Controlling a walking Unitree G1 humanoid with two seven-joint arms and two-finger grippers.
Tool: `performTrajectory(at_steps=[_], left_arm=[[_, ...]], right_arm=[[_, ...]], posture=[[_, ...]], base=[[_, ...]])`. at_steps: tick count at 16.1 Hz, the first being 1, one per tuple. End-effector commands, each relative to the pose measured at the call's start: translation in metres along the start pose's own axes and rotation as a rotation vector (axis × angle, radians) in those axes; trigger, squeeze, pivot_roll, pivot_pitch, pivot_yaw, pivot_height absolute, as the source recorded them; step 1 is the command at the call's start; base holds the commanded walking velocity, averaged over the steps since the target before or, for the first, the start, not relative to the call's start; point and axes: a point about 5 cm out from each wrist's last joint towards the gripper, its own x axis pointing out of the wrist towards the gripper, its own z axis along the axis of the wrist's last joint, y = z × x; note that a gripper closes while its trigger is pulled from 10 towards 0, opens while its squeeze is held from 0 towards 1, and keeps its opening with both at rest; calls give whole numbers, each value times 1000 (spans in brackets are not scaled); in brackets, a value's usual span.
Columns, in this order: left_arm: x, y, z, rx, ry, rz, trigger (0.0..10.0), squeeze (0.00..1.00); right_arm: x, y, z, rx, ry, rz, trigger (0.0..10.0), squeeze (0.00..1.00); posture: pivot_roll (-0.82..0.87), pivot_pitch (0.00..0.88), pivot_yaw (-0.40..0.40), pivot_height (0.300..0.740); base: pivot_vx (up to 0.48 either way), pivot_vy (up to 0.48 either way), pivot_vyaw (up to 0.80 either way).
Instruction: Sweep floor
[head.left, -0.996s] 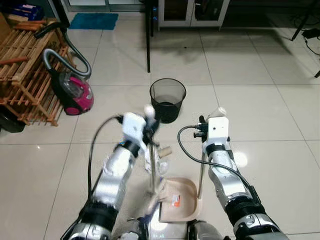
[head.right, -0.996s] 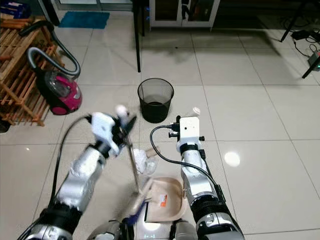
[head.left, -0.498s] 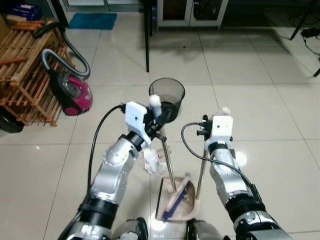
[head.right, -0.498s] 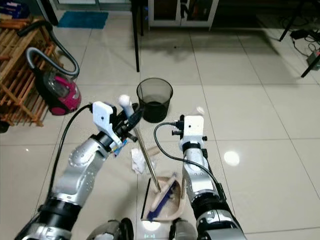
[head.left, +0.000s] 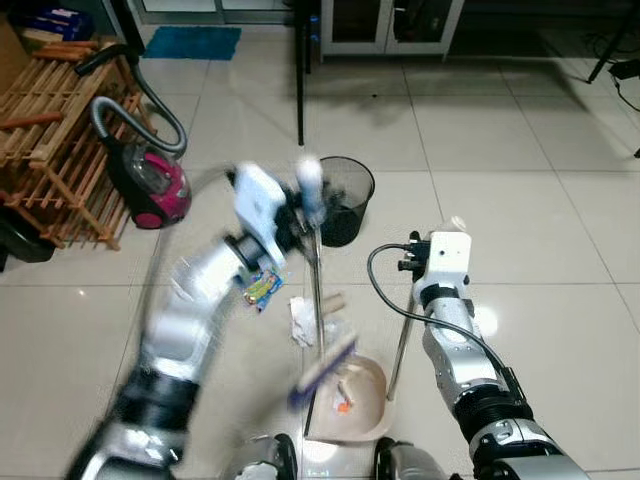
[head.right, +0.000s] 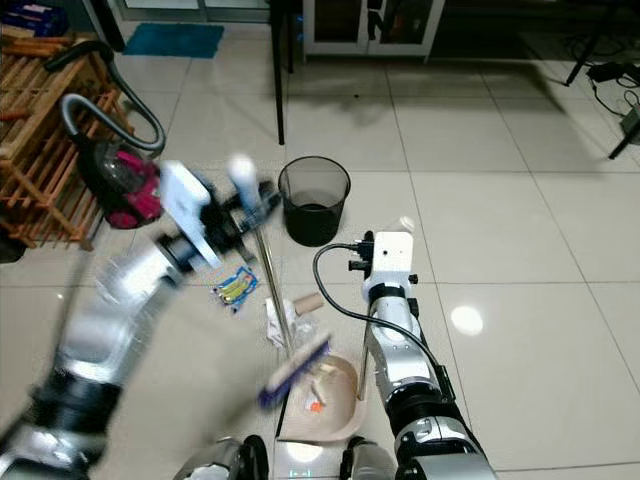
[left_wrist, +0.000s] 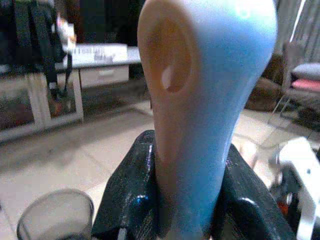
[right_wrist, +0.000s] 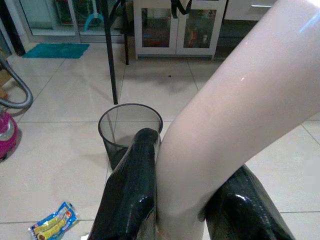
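Broom head hangs just above the dustpan mouth, stick tilted; left gripper pinches its handle top. Right gripper clamps the dustpan handle, pan flat on the tile. Do it well: short low strokes, bristles on the floor, pan lip kept down. Still loose: crumpled paper, cardboard tube, snack wrapper. Bin beyond, vacuum cleaner and wooden rack on the left. Left arm is motion-blurred.

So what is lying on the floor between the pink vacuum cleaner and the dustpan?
In the right eye view, a colourful snack wrapper and crumpled white paper lie between the vacuum cleaner and dustpan.
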Motion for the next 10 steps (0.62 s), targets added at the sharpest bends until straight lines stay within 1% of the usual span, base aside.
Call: performTrajectory(at_steps=[1, 2, 3, 4, 5, 6, 7, 8, 9, 10], left_arm=[[3, 6, 30, 35, -101, -23, 10000, 0], [2, 9, 36, 45, -114, -17, 10000, 0], [0, 18, 47, 77, -138, 12, 10000, 0], [-5, 30, 57, 135, -142, 75, 10000, 0], [-8, 38, 61, 173, -135, 125, 10000, 0], [-16, 50, 62, 218, -108, 213, 10000, 0], [-25, 58, 57, 231, -61, 284, 10000, 0], [-33, 64, 47, 224, 15, 346, 10000, 0], [-42, 65, 38, 214, 69, 384, 10000, 0], [-49, 61, 32, 202, 89, 409, 10000, 0]], right_arm=[[1, -1, 0, 8, 4, -2, 10000, 0], [1, -1, 0, 8, 4, -3, 10000, 0], [0, -2, -1, 9, 4, -5, 10000, 0], [0, -4, -1, 15, 1, -7, 10000, 0], [0, -5, -1, 24, 0, -12, 10000, 0], [-1, -8, -1, 39, 0, -24, 10000, 0], [-2, -11, -2, 49, 1, -37, 10000, 0], [-3, -13, -2, 61, -1, -47, 10000, 0], [-4, -18, 0, 114, -3, -73, 10000, 0], [-4, -24, 6, 156, -20, -88, 10000, 0]], posture=[[19, 125, 30, 740], [19, 124, 30, 740], [20, 112, 33, 740], [20, 103, 34, 740], [19, 97, 36, 740], [17, 89, 39, 740], [13, 82, 41, 740], [8, 75, 41, 740], [3, 66, 41, 740], [2, 62, 40, 740]], base=[[0, 0, 0], [0, 0, 0], [0, 0, 0], [0, 0, 0], [0, 0, 0], [0, 0, 0], [0, 0, 0], [0, 0, 0], [0, 0, 0], [0, 0, 0]])
